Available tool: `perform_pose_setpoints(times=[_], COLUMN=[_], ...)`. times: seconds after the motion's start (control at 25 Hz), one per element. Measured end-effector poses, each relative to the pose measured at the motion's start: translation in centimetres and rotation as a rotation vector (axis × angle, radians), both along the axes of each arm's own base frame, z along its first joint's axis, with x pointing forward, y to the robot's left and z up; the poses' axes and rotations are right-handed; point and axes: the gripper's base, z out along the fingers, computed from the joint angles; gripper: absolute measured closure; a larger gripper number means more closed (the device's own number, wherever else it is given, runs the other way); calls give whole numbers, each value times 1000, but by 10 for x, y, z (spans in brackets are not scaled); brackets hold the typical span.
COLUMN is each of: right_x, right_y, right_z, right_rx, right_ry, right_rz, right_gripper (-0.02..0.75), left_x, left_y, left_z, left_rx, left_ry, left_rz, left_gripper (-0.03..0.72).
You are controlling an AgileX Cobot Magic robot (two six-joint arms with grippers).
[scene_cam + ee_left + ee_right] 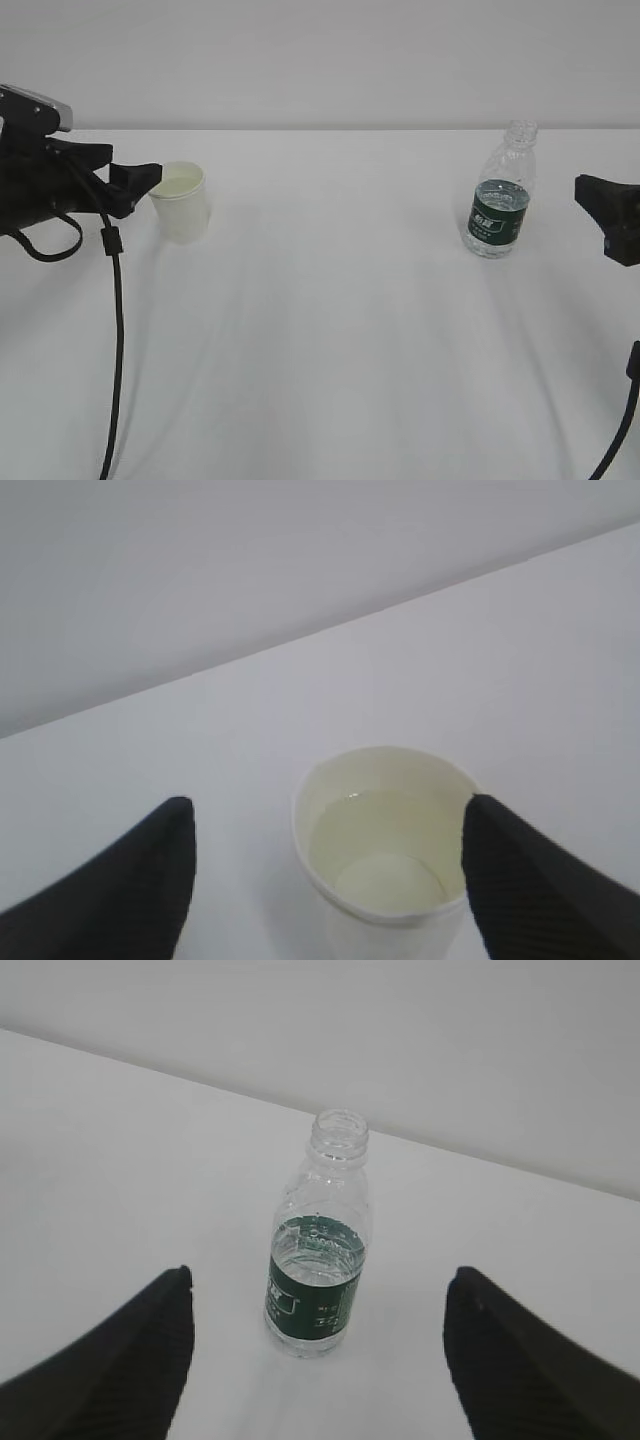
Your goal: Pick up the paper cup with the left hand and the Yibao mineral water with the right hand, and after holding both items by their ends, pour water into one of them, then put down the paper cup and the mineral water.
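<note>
Left hand [135, 185]: jaws spread wide, gripping nothing. In the left wrist view, fingers [130, 880] stood on either side of the paper cup [385, 850], the right-hand finger seemingly touching or just beside the rim, the other well apart from it. Cup upright on the white table [330, 330], holding a shallow pool of clear liquid. In the exterior view, gripper tip just beside the cup's rim on its left side; contact impossible to tell.

Right hand [315, 1360]: jaws likewise released and wide, empty. Yibao mineral water [320, 1260] stood upright ahead of and between the two fingers [520, 1360], apart from both. Capless, part full, water level near the top of the dark green label. In the exterior view, bottle on the table's right half, near the right gripper but clearly separate, well apart from the cup.
</note>
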Motion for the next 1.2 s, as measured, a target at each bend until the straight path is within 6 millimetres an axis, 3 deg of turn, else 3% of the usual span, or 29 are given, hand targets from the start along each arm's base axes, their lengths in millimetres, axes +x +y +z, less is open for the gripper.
perform_pose_setpoints(times=[1.2], right_x=[0], right_y=[0], right_z=[1], right_rx=[6], right_ry=[-16], right_rz=[4], right_gripper=[148], left_x=[-21], left_y=[10], left_z=[91], left_rx=[30], left_ry=[-112], left_rz=[105], left_gripper=[96])
